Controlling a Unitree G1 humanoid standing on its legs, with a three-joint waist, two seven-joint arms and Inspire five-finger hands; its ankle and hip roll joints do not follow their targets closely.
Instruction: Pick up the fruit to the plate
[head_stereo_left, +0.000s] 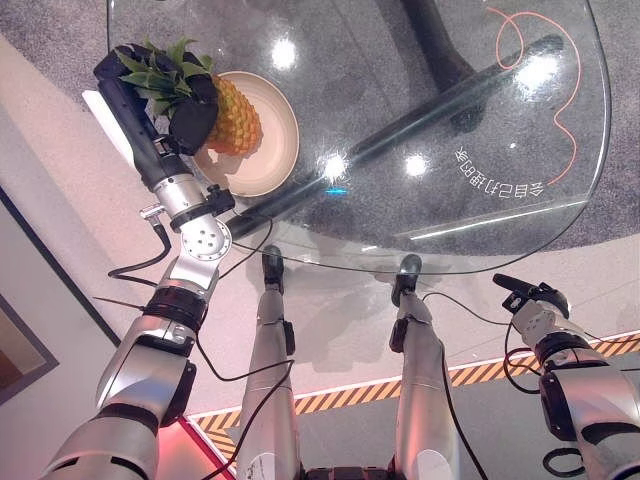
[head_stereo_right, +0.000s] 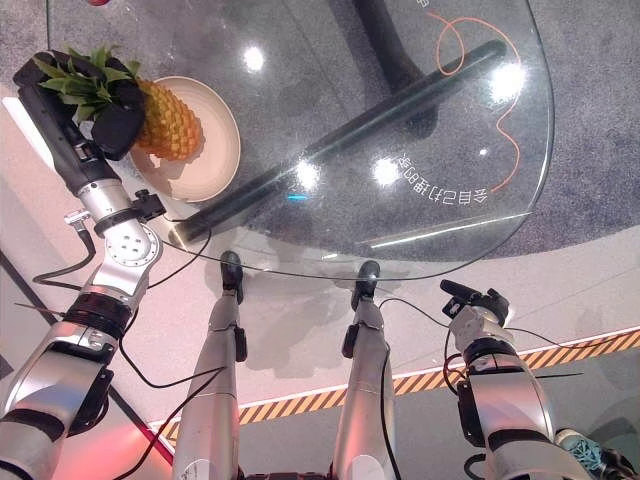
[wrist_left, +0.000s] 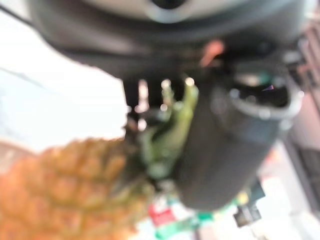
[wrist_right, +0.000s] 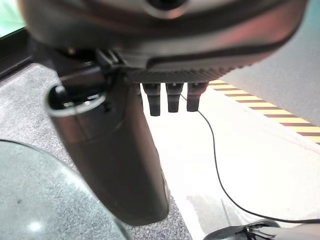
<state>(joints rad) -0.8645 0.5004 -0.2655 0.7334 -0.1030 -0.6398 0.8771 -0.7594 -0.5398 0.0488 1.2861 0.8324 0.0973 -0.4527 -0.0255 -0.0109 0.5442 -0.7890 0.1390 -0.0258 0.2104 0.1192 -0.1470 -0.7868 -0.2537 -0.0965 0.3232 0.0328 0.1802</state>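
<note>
A pineapple (head_stereo_left: 237, 120) lies across the beige plate (head_stereo_left: 275, 150) at the near left of the glass table; whether it rests on the plate I cannot tell. My left hand (head_stereo_left: 140, 85) is shut on its green leafy crown (wrist_left: 167, 135), the thumb (wrist_left: 225, 145) curled against the leaves. The orange body (wrist_left: 60, 185) shows past the hand in the left wrist view. My right hand (head_stereo_left: 525, 297) hangs idle off the table's near right edge, fingers relaxed and holding nothing.
The round glass table (head_stereo_left: 480, 225) has a dark base showing through it and white lettering near the front. An orange line (head_stereo_left: 560, 90) curls at the far right. Yellow-black striped tape (head_stereo_left: 480, 372) runs along the floor.
</note>
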